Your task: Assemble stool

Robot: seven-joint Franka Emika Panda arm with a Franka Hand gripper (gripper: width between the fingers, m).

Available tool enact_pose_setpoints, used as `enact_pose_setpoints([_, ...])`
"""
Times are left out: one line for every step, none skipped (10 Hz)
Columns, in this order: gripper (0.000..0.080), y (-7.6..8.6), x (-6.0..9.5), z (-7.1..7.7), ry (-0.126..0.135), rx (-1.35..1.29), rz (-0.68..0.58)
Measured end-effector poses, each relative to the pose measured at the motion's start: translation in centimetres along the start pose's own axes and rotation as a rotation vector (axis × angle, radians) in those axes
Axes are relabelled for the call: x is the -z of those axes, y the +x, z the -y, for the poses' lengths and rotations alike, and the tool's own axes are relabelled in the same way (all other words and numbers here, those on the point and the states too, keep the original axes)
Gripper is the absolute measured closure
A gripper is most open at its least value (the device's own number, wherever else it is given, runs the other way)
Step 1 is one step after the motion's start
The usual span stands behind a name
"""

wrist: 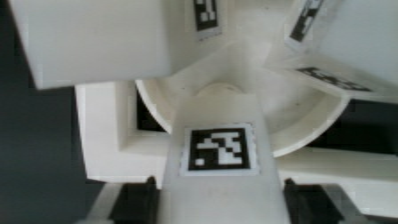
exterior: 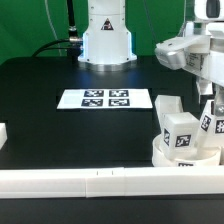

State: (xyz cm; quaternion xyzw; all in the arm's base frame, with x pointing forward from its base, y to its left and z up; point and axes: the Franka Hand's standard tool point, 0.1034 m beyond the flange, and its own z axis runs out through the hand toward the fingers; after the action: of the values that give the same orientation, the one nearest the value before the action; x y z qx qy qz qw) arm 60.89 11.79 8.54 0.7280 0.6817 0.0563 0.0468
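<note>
The round white seat (exterior: 186, 156) lies at the exterior view's lower right, against the front rail. Two tagged block legs (exterior: 179, 134) stand up from it. My gripper (exterior: 207, 95) hangs over the seat's right side and is shut on another tagged leg (exterior: 210, 122) that reaches down to the seat. In the wrist view this leg (wrist: 221, 150) fills the gap between my two dark fingers (wrist: 135, 204), and my gripper (wrist: 217, 206) is closed on its sides. Beyond it I see the seat (wrist: 231, 100) and other legs (wrist: 313, 24). Whether the held leg is seated in a socket is hidden.
The marker board (exterior: 105, 98) lies flat in the middle of the black table. A long white border rail (exterior: 90, 182) runs along the front edge, with a short white piece (exterior: 3, 133) at the left. The robot base (exterior: 106, 40) stands at the back.
</note>
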Motion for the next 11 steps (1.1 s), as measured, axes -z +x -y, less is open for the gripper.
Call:
enact_pose_setpoints([0.0464,-0.1,-0.03,0.2,0.018,-0.148,0.008])
enact_pose_setpoints([0.0462,-0.1,-0.04,0.34,0.027,-0.269,0.015])
enact_pose_setpoints([0.0462,-0.13,-0.05,0.48,0.036,-0.406,0.021])
enact_pose_setpoints([0.0462,-0.16,-0.07,0.52,0.041,-0.537,0.018])
enact_pose_setpoints([0.0462,-0.19,-0.06,0.48,0.043,-0.623,0.013])
enact_pose_setpoints([0.0462,-0.14,-0.06,0.5,0.043,-0.649,0.013])
enact_pose_setpoints([0.0462,-0.1,-0.07,0.51,0.043,-0.743,0.015])
enact_pose_setpoints([0.0462,-0.1,-0.07,0.51,0.043,-0.803,0.016])
enact_pose_setpoints([0.0462,-0.1,-0.08,0.52,0.043,-0.847,0.017])
enact_pose_setpoints([0.0462,-0.04,-0.08,0.54,0.045,-0.927,0.017])
enact_pose_setpoints([0.0462,0.02,-0.11,0.64,0.052,-1.028,0.013])
